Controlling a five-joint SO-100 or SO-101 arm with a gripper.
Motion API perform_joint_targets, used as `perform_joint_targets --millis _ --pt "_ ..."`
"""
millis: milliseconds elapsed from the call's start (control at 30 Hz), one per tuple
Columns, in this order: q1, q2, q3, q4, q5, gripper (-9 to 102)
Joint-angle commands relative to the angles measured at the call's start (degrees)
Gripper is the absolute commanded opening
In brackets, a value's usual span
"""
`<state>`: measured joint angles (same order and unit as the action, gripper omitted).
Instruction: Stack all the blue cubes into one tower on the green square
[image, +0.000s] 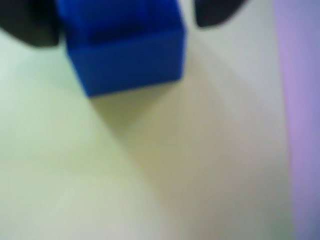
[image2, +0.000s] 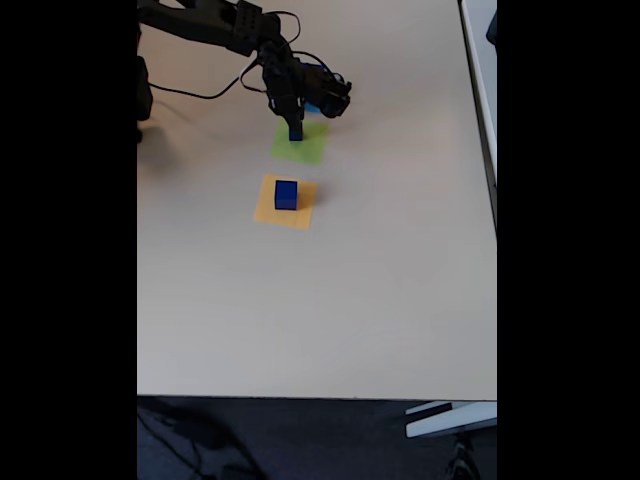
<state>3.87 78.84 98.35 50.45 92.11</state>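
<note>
Over the flat lime-green paper square (image2: 300, 143), a small, rigid, likely light dark-blue plastic cube (image: 125, 50) sits loose between the open fingers of the black two-finger gripper (image: 125, 20).

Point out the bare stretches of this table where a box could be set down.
In the fixed view the table is bare from the orange patch to the near edge, and along the right side. It is crowded top left: the tool with a blue cube over the green square, another cube on the orange patch.
</note>
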Motion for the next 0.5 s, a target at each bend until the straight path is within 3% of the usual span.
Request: perform_joint_targets --millis 0,467 --pt "0.97 3.60 -0.35 -0.88 -1.05 14" --pt "1.41 3.87 -0.79 -0.88 -2.02 13"
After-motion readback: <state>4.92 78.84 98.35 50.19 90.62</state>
